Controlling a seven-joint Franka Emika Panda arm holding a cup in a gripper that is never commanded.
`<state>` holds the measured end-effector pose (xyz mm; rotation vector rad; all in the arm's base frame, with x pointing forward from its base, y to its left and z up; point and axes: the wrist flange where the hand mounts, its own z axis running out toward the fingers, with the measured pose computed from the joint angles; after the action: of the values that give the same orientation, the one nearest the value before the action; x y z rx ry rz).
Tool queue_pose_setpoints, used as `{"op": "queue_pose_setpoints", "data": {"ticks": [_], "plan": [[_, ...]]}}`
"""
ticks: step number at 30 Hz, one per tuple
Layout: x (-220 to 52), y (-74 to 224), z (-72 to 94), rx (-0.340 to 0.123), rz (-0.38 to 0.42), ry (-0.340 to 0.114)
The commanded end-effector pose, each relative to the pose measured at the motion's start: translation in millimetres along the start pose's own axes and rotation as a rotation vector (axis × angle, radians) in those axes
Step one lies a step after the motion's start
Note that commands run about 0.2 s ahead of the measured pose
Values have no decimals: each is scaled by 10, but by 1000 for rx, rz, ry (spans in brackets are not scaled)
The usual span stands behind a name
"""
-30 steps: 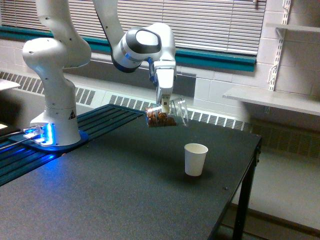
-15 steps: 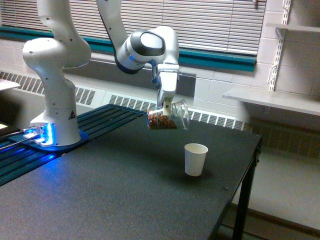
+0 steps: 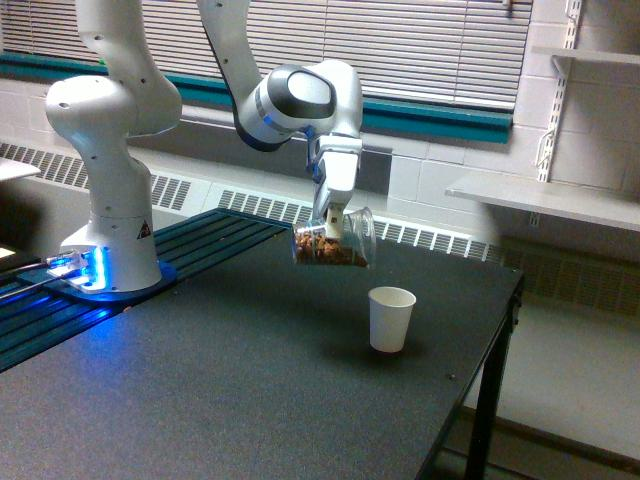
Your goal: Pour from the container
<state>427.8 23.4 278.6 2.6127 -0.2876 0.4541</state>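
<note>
Holding item: clear plastic container [image 3: 333, 241], tipped onto its side in mid-air, mouth turned toward the exterior view's right, clamped in the end effector [image 3: 329, 225] of the white Franka arm [image 3: 292, 95]. End effector state: clenched on the container, gripping it from above near its middle, so the mouth is left free for pouring.

Contents: small brown nuts [image 3: 322, 250], lying along the lower wall of the container and heaped toward its closed end. None seen falling. Judgement: the tilt is near horizontal but not yet steep enough to send the load out.

Receiving item: white paper cup [image 3: 391, 318], upright on the counter [image 3: 230, 400], mouth open upward. It stands below the container and to the exterior view's right of it, apart, not touching. Judgement: the container's mouth looks short of the cup's opening in this view, so a shift toward the cup, or a steeper tilt, appears needed before nuts would land inside; depth between the two cannot be judged from a single view.

Fixed items: arm base [image 3: 105, 260], with blue lights at its foot, at the exterior view's left of the counter. Closed window blinds [image 3: 430, 50] and wall shelves [image 3: 545, 195] behind.

Risk, as judgement: loose nuts may release all at once and bounce off the light cup's rim or tip it.
</note>
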Motion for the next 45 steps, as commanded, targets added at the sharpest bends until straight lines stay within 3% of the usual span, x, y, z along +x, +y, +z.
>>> {"op": "queue_pose_setpoints", "data": {"ticks": [1,45], "plan": [[37,-49,-14,-13,-20,-5],[150,-258,55,-79,-128,-54]]}}
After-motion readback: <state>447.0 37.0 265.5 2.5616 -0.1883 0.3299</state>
